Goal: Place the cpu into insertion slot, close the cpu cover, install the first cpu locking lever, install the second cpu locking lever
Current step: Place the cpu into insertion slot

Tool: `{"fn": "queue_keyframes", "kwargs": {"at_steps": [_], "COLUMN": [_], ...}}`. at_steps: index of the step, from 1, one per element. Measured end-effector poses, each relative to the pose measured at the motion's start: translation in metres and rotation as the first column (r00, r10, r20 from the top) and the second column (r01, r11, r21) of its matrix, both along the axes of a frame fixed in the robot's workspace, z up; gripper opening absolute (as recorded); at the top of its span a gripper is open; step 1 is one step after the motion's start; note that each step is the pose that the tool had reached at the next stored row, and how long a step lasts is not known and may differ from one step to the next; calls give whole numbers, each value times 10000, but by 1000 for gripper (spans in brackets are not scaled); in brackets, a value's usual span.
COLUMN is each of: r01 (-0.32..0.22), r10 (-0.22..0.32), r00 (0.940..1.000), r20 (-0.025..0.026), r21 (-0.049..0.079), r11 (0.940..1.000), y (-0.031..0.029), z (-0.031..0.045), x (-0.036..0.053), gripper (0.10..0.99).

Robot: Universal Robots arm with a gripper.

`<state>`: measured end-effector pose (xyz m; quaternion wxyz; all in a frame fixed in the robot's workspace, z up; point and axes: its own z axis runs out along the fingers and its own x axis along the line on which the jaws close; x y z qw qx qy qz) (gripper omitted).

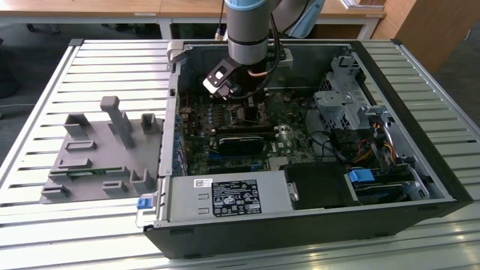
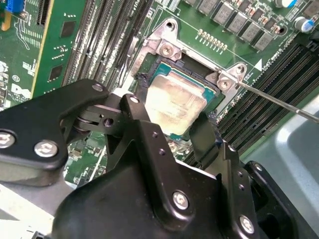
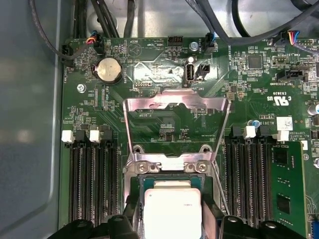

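Observation:
The cpu point(image 2: 177, 99) is a pale silvery square lying in the insertion slot point(image 2: 164, 50), level with its silvery frame. My gripper point(image 2: 169, 118) straddles it, and its black fingers point(image 2: 137, 113) press against two opposite edges of the chip. In the first wrist view the cpu point(image 3: 172, 209) sits between the same fingers, below the slot's frame bar point(image 3: 169, 167). The cpu cover point(image 3: 174, 102) stands swung up and open behind the slot. A thin locking lever point(image 2: 279, 102) sticks out free beside the slot. In the exterior view my gripper point(image 1: 238, 95) is low inside the computer case.
Black memory slots point(image 3: 94, 184) flank the socket, with a green memory module point(image 3: 281, 184) in one. A black heatsink-like block point(image 1: 240, 143), the power supply point(image 1: 225, 197) and drive cages point(image 1: 345, 107) crowd the case. A grey fixture point(image 1: 101, 152) stands on the slatted table.

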<state>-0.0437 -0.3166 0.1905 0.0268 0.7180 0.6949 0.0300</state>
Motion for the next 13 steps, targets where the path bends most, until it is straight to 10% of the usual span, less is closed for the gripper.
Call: {"fn": "queue_keyframes", "kwargs": {"at_steps": [13], "r01": [0], "r10": [0], "r00": [10000], "r20": [-4], "r21": [-5], "r11": [10000], "y": [-1], "z": [137], "x": [-1], "gripper": [600]}}
